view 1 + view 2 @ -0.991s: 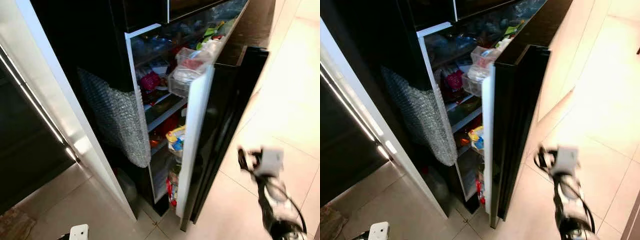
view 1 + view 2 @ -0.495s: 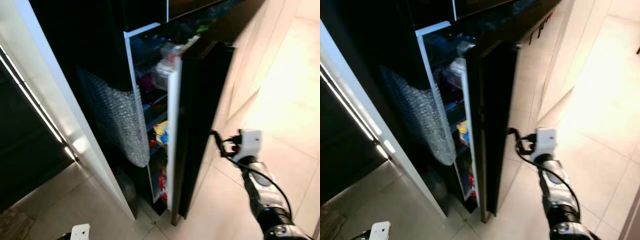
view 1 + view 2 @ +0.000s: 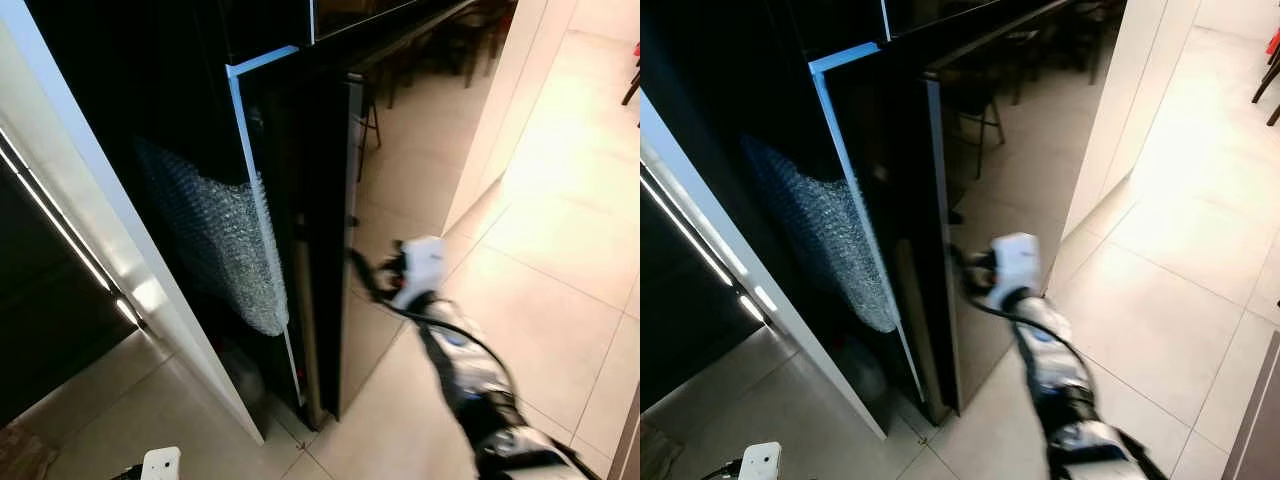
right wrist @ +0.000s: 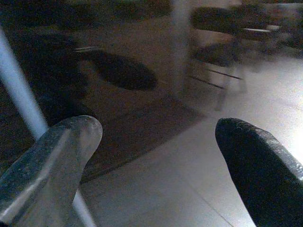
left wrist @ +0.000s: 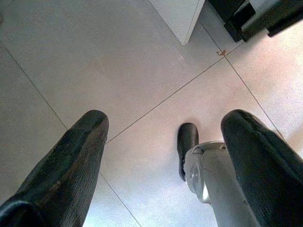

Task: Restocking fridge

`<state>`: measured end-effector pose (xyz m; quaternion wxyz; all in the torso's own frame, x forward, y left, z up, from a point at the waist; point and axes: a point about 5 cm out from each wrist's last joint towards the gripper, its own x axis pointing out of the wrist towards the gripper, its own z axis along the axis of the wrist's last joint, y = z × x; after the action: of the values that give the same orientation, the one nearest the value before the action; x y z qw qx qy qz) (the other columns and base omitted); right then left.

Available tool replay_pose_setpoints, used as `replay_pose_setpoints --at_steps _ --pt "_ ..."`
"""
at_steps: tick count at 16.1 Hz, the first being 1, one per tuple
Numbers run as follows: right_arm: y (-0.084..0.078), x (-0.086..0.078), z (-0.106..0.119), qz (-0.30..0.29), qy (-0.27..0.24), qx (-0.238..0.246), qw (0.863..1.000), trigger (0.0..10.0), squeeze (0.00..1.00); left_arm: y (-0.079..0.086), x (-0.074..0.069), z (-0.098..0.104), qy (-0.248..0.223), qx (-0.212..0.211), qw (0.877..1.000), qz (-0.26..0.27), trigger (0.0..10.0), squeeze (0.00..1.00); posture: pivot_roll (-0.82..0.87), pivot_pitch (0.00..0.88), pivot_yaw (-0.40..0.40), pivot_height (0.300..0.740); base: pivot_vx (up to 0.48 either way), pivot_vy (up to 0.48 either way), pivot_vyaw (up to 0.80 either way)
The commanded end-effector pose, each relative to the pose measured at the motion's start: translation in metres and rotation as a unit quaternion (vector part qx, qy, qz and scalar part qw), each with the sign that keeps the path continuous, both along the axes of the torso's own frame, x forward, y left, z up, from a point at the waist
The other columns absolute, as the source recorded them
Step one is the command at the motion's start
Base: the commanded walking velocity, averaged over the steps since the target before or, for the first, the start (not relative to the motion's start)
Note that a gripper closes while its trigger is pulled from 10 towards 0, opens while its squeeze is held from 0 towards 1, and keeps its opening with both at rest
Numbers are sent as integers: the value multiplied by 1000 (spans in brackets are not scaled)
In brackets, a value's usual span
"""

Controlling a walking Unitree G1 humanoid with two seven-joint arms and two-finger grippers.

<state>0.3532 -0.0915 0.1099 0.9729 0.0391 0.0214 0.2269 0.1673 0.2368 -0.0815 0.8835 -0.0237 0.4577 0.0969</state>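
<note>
1. Against the glossy black fridge door (image 3: 325,250), the right gripper (image 4: 156,156) is reaching out at the end of its silver arm; whether the tips are touching the panel cannot be told from the head views.
2. Its two black fingers (image 4: 258,165) are standing spread wide apart in the right wrist view, with nothing between them, and the shiny door is filling the background with reflected chairs and floor.
3. That door is sitting almost shut, at an angle to the camera, with just a narrow dark gap showing beside its pale blue-white edge strip (image 3: 255,200).
4. A sheet of bubble wrap (image 3: 215,235) is hanging on the dark fridge side just left of the gap, above the tiled floor (image 3: 560,300).
5. A white cabinet panel (image 3: 110,220) is running diagonally on the far left of the fridge.
6. The left gripper (image 5: 163,156) is hanging low, pointing down at the floor tiles, its fingers parted and empty.
7. Between those fingers, the robot's own black foot (image 5: 187,142) and silver leg (image 5: 213,175) are showing on the tiles.
</note>
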Motion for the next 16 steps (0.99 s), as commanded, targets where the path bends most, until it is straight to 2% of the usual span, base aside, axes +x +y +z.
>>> replay_pose_setpoints --at_steps 1,3,5,7,9,10,11,12,14,15,16 --pt "22 1 7 41 -7 -7 999 10000 0 1 -3 -2 11 1 1000 1 10000 0 -31 0 43 740 0 0 0" --pt "39 3 13 69 -8 1 998 10000 0 1 -3 -1 11 2 1000 2 10000 0 -30 0 44 740 0 0 0" --pt "45 2 13 77 -8 -2 997 10000 0 1 -2 -1 11 2 1000 2 10000 0 -24 0 42 740 0 0 0" --pt "44 2 11 73 -5 0 997 10000 0 1 -2 -1 10 2 1000 3 10000 0 -26 0 43 740 0 0 0" --pt "34 -1 4 61 -2 -5 998 10000 0 0 -3 -2 11 1 1000 2 10000 0 -35 0 44 740 0 0 0" --pt "24 -3 1 45 -2 -1 999 10000 0 0 -3 -2 11 0 1000 2 10000 0 -33 0 42 740 0 0 0" --pt "2 -7 -2 7 -9 3 1000 10000 0 -1 -3 -2 11 -1 1000 3 10000 0 -39 0 40 740 0 0 0" --pt "-5 -8 -2 -6 -11 4 1000 10000 0 -1 -3 -2 11 -1 1000 3 10000 0 -39 0 40 740 0 0 0" --pt "-53 -14 -1 -131 -36 3 991 10000 0 -2 -4 -3 13 -1 1000 3 10000 0 -45 0 35 740 0 0 0" --pt "-95 -22 1 -227 -48 16 973 10000 0 -2 -4 -3 14 -2 1000 2 10000 0 -53 0 34 740 0 0 0" --pt "-120 -28 -1 -276 -47 19 960 10000 0 -2 -4 -3 14 -2 1000 2 10000 0 -55 0 34 740 0 0 0"
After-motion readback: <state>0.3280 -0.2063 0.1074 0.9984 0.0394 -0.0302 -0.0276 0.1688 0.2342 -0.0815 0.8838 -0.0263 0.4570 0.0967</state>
